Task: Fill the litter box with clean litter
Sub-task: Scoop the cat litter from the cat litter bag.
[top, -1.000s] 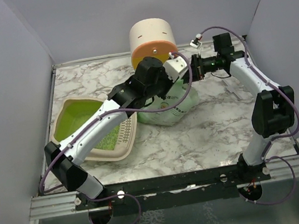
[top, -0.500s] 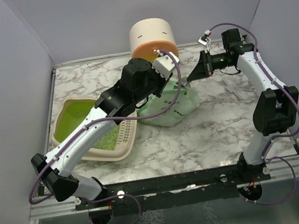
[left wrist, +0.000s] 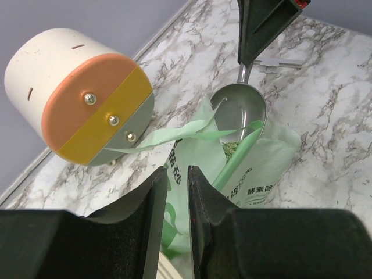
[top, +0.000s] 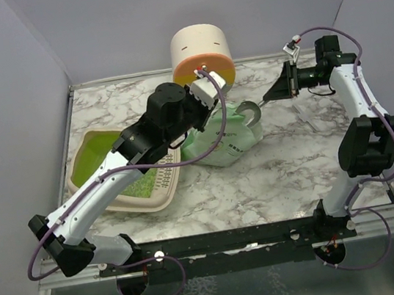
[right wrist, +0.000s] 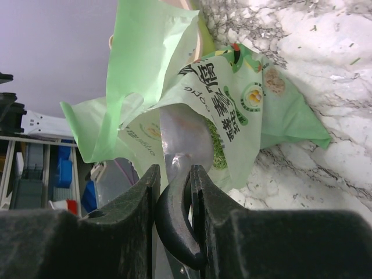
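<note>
The cream litter box (top: 83,153) with a lime-green inside lies at the left, and greenish granules sit by its slotted side. The mint-green litter bag (top: 229,139) lies mid-table. My left gripper (top: 198,115) is empty above the bag. My right gripper (top: 279,91) is shut on the handle of a grey metal scoop (top: 251,113). The scoop bowl (left wrist: 238,110) hangs at the bag mouth and looks empty. Greenish litter (right wrist: 218,145) shows inside the bag beside the scoop (right wrist: 183,136), which my right gripper (right wrist: 174,168) holds.
A cream cylinder (top: 202,54) with an orange, yellow and grey face (left wrist: 96,107) lies at the back, just behind the bag. Grey walls close in the marble table (top: 289,171) on the left, back and right.
My left arm has moved up and slightly to the left. My right gripper has drawn back to the right with the scoop, away from the left gripper.
</note>
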`<state>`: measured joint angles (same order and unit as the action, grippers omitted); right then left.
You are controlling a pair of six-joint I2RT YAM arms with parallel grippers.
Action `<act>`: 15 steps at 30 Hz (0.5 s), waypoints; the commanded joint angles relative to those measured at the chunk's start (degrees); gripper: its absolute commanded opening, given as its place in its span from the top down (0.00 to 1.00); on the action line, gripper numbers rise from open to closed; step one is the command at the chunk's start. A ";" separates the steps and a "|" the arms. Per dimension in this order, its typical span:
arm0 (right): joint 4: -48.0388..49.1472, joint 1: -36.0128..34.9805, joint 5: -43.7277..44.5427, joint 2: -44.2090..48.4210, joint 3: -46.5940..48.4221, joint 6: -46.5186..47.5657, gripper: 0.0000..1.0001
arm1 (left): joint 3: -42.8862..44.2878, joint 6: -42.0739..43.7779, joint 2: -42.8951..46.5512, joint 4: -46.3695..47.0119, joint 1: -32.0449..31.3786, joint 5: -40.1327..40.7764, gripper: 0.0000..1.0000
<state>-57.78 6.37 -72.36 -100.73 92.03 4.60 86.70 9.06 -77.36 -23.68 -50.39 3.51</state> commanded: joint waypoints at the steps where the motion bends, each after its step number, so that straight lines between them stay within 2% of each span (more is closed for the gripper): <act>1: -3.88 2.29 -0.39 -0.29 2.80 1.20 0.99 | -0.12 -0.52 2.71 1.87 -0.26 1.59 0.76; 15: -15.20 9.88 -3.91 -1.60 6.71 8.04 0.99 | -2.35 -0.40 5.14 2.79 -0.27 2.27 0.76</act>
<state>-66.61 13.96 -72.07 -101.47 95.64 9.21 84.90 9.08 -74.65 -22.72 -50.39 4.19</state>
